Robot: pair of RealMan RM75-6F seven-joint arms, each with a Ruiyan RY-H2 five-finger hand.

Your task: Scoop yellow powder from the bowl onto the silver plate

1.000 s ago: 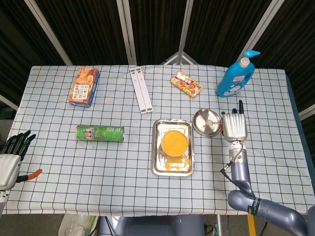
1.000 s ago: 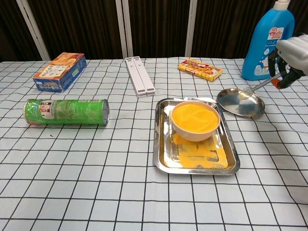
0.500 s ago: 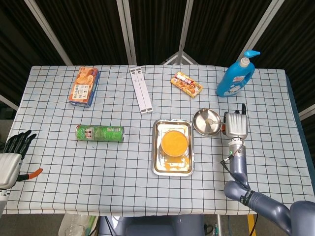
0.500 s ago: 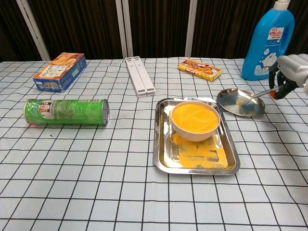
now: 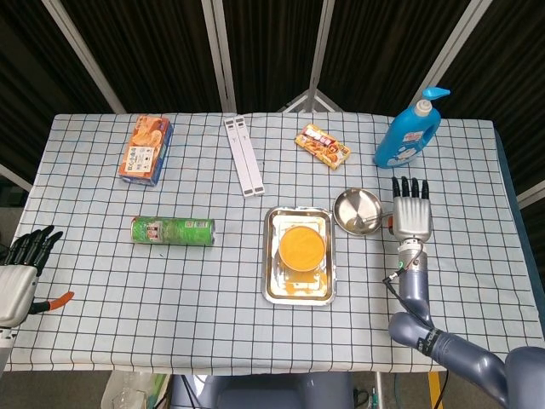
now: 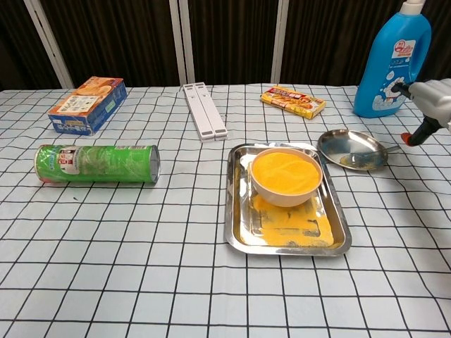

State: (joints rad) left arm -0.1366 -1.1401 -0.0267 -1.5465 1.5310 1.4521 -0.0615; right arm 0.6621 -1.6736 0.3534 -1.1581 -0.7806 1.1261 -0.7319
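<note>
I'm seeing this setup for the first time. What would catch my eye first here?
Probably the bowl of bright yellow powder, standing in a steel tray at the middle of the checked table, with more powder spilled on the tray floor. Next, the tall blue bottle at the far right corner. Just in front of it, the robot's right hand is beside a small silver plate with a spoon lying in it.

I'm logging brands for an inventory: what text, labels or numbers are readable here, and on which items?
No text reads clearly enough to quote.
Blue bottle: label with a cartoon figure, print blurred.
Green can: print too small.
Blue-and-orange box: print illegible.
Yellow packet: print illegible.
</note>
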